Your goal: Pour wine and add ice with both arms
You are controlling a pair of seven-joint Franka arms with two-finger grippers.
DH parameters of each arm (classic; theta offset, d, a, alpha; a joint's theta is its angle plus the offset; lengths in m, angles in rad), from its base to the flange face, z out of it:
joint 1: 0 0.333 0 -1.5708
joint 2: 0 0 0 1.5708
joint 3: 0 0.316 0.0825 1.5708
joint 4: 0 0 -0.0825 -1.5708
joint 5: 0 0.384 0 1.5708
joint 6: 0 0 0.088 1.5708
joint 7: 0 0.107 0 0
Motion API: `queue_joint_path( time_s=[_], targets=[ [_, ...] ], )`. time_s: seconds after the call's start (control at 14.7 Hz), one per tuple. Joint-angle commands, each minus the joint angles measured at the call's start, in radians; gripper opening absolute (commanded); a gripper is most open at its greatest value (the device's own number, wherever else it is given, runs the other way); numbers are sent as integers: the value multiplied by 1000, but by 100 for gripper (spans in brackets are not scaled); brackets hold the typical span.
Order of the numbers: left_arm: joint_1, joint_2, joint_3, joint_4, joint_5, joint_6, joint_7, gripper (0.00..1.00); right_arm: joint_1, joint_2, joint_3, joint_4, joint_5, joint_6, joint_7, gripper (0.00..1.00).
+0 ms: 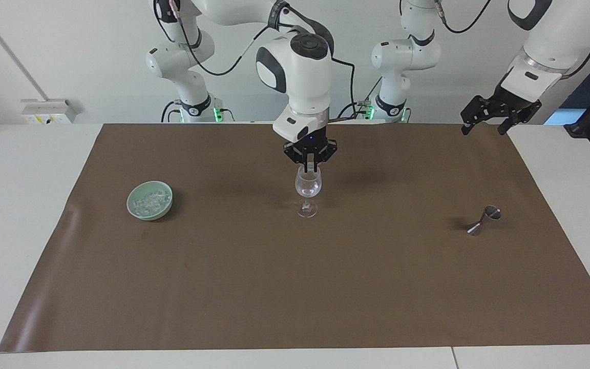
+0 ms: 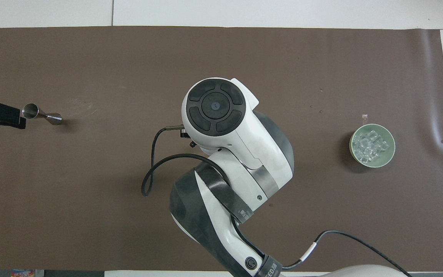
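over the wine glass (image 1: 308, 185) the right gripper (image 1: 311, 168) is pinched tight on what looks like ice, so open slowly above the glass; the left gripper (image 1: 499, 114) waits spread wide, and the ice (image 1: 150, 200) sits in the green bowl (image 1: 136, 210).

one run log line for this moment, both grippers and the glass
right gripper: shut, at wine glass rim | left gripper: open, waiting over mat edge | ice: in green bowl | jigger: untouched
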Motion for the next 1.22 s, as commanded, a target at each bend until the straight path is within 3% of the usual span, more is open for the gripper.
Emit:
queue_joint_path(
  time_s=[0.0, 0.14, 0.2, 0.41, 0.75, 1.15],
  targets=[
    [-9, 31, 13, 19, 25, 10, 24, 100, 2, -13, 4, -28, -14, 22, 17, 0],
    [-6, 30, 11, 16, 19, 22, 26, 100, 0, -15, 4, -29, -14, 20, 17, 0],
    [-5, 25, 11, 10, 16, 29, 27, 100, 0, -15, 4, -29, -13, 18, 17, 8],
    [-5, 14, 13, -24, 16, 36, 27, 100, 2, -16, 4, -29, -13, 6, 17, 10],
    [-3, -5, 13, -60, 16, 73, 27, 100, 2, -16, 4, -25, -13, -12, 17, 31],
    [-9, -6, 14, -60, 15, 78, 18, 100, 0, -15, 4, -7, -14, -32, 17, 33]
  ],
)
